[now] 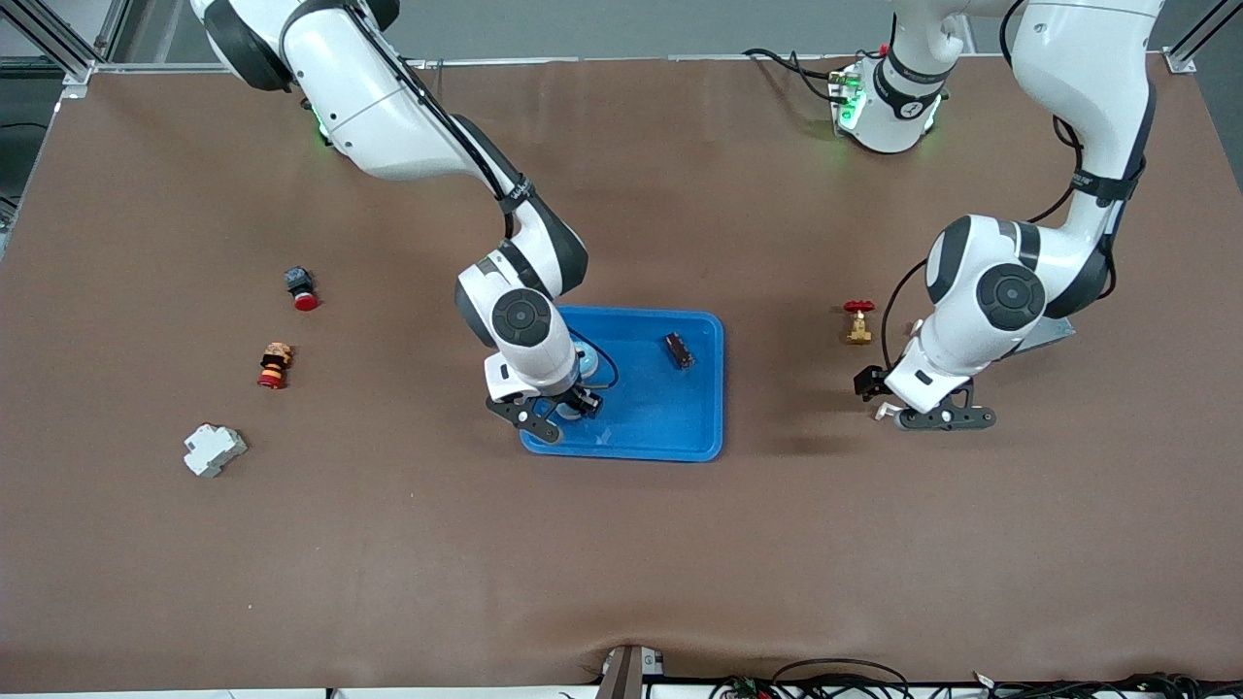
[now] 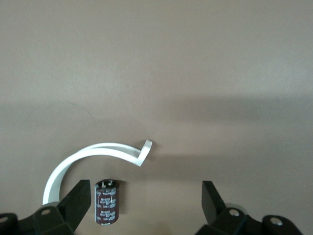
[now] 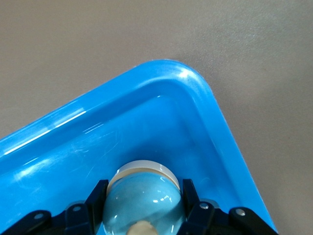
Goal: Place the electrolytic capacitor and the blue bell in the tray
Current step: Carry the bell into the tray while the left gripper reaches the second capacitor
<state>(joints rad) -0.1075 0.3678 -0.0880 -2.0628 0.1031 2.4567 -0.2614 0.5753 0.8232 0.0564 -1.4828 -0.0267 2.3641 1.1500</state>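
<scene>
My right gripper (image 1: pixel 558 410) is low inside the bright blue tray (image 1: pixel 699 442), at the corner nearer the front camera toward the right arm's end. It is shut on the blue bell (image 3: pixel 142 196), a glossy light-blue dome with a white base, pinched between both fingers above the tray (image 3: pixel 195 88) floor. My left gripper (image 1: pixel 947 419) hangs open well above the brown table, beside the tray toward the left arm's end. The electrolytic capacitor (image 2: pixel 107 203), a dark brown cylinder, lies on the table below the open fingers of the left gripper (image 2: pixel 146 208), nearer one finger (image 2: pixel 78 205). The front view hides it.
A small dark brown part (image 1: pixel 679 350) lies in the tray. A curved white strip (image 2: pixel 98 152) lies by the capacitor. A red-and-brass valve (image 1: pixel 858 320) stands near the left arm. A red button (image 1: pixel 301 288), an orange-red part (image 1: pixel 275 365) and a white block (image 1: pixel 214 449) lie toward the right arm's end.
</scene>
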